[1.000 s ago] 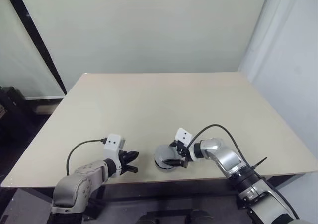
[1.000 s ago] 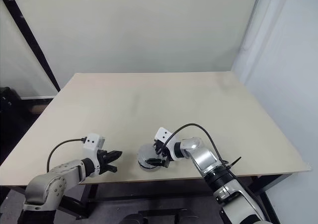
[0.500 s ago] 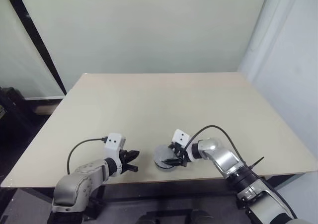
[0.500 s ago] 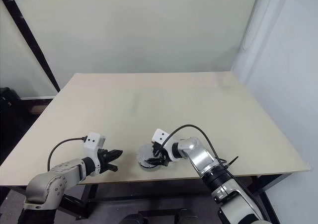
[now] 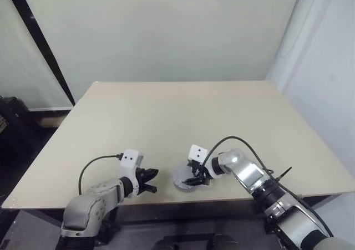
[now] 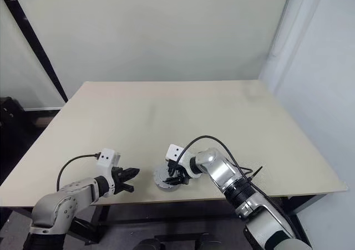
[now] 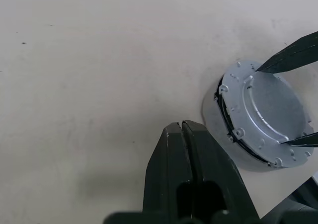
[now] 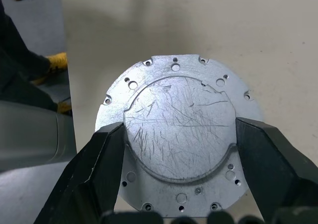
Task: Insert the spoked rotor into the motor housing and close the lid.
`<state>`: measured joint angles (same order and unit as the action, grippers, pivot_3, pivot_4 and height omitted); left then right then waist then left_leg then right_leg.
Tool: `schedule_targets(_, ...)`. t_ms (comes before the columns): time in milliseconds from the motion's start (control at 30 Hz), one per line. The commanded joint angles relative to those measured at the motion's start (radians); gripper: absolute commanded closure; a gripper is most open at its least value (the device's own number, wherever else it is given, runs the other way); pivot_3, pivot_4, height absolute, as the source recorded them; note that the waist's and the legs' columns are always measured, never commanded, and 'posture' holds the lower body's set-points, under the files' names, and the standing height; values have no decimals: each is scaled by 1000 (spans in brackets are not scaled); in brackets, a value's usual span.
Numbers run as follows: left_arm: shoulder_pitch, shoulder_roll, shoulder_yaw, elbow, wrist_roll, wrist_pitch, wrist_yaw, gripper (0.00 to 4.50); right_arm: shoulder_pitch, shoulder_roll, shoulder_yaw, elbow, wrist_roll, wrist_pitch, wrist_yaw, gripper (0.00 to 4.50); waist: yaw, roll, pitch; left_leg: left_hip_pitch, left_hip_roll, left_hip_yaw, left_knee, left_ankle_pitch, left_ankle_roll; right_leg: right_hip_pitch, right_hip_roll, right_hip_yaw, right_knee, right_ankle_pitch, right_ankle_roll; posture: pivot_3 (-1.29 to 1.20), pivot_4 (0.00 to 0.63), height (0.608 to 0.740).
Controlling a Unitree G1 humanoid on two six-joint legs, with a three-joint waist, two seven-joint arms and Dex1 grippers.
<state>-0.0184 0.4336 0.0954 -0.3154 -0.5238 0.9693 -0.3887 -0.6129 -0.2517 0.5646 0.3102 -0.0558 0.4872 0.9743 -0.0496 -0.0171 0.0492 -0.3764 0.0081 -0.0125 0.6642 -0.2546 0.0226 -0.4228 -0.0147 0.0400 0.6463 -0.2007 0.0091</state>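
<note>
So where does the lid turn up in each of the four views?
Left eye view: the lid lies near the table's front edge, at the right claw.
Right eye view: lid, same spot.
Left wrist view: lid, beyond the shut left claw.
Right wrist view: lid, between the right claw's fingers.
Shared landmark: the right claw.

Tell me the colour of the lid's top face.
Scratched silvery grey lid, best in the right wrist view.

The lid [image 8: 179,134] is showing bare silvery metal, its raised centre crossed by fine scratches and its drilled flange duller. The bench [image 7: 89,60] is looking like pale, matt laminate with faint specks. The claw fingers [image 8: 94,169] are appearing as smooth, matt black plastic.
</note>
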Motion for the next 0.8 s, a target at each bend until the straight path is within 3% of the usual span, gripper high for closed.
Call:
schedule_targets(33, -14, -3, 2, -32, -1, -18, -4, 4500, -13, -26, 14, 22, -39, 8, 6, 1291, 0, 0, 0, 0, 0, 0, 0, 0, 0, 0, 0, 0, 0, 0, 0, 0, 0, 740)
schedule_targets(800, -30, -37, -63, 2, 21, -41, -3, 4500, -49, -35, 96, 38, -105, 114, 21, 1291, 0, 5, -4, 2, -1, 0, 1, 0, 0, 3, 0, 0, 0, 0, 0, 0, 0, 740)
